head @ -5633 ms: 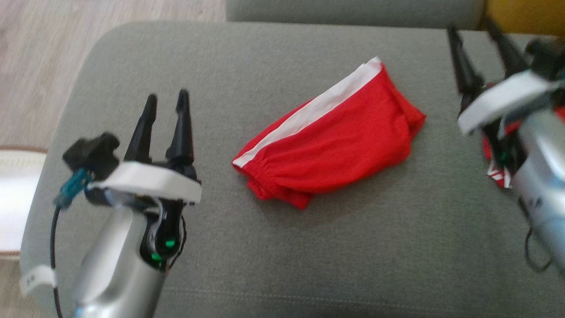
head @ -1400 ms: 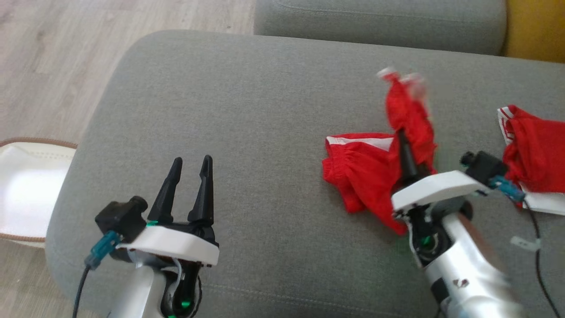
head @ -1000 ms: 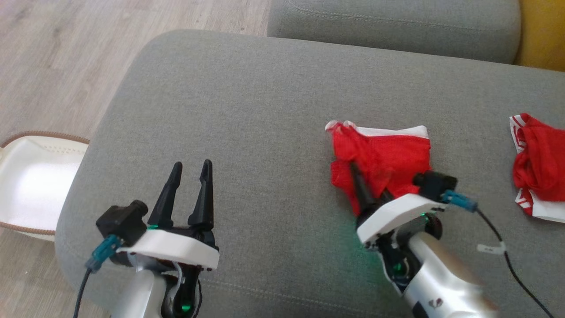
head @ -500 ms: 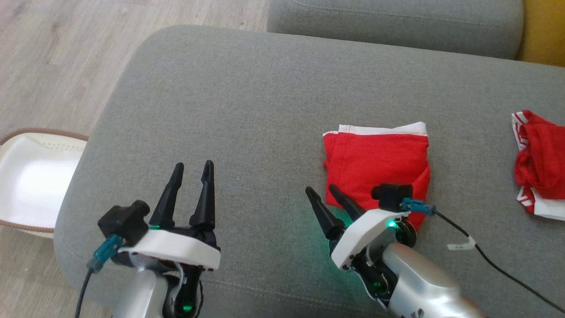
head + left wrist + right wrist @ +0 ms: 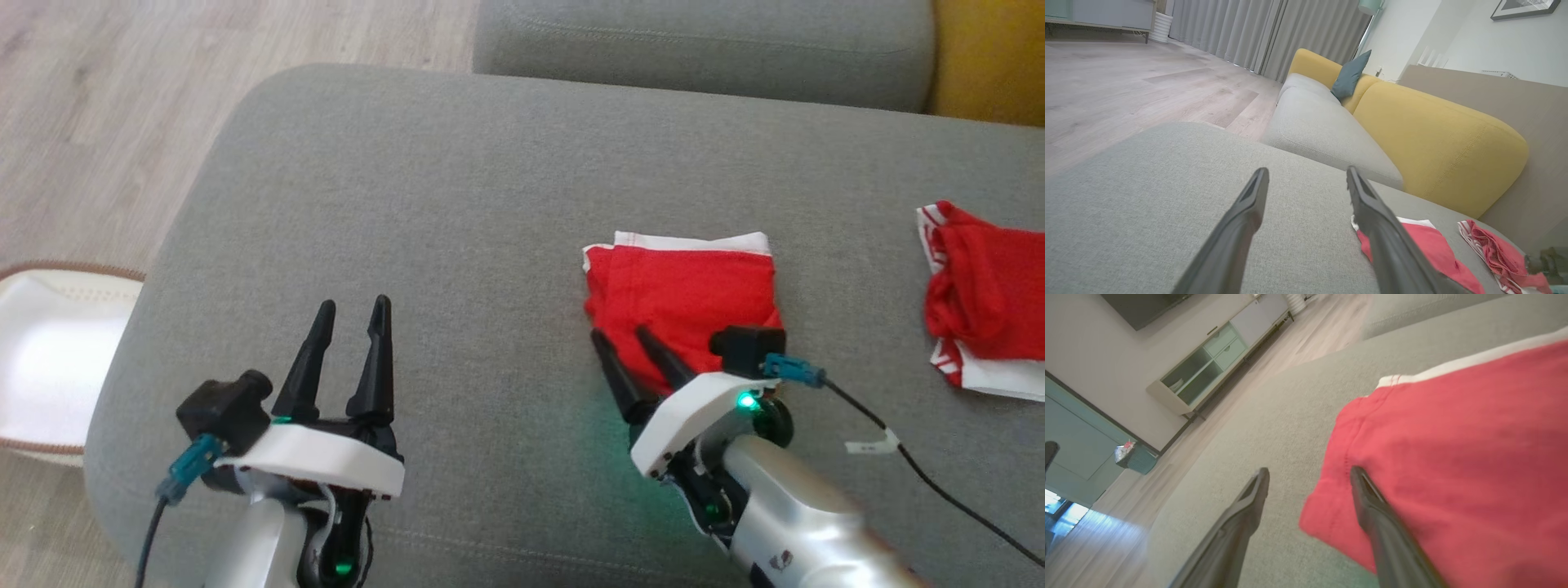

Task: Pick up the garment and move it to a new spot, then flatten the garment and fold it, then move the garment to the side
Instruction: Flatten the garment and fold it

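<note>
1. Right pincer [image 5: 620,331] is standing spread and pinching nothing; in the right wrist view [image 5: 1309,470] one finger is showing over the garment's near corner and the other over bare cushion. Whether it is touching the cloth I cannot tell.
2. The folded red fabric garment with a white band along its far edge [image 5: 686,286] is lying flat on the grey fabric sofa cushion [image 5: 408,204], right of the middle.
3. A second, crumpled red-and-white garment [image 5: 980,302] is lying well apart, at the cushion's right edge.
4. The left pincer [image 5: 353,302] is hovering over bare cushion to the left, fingers spread and pinching nothing.
5. A white basket with a brown rim [image 5: 49,343] is sitting on the pale wooden floor [image 5: 98,122] beside the cushion's left side.
6. A yellow sofa backrest [image 5: 1433,134] is rising beyond the cushion.
</note>
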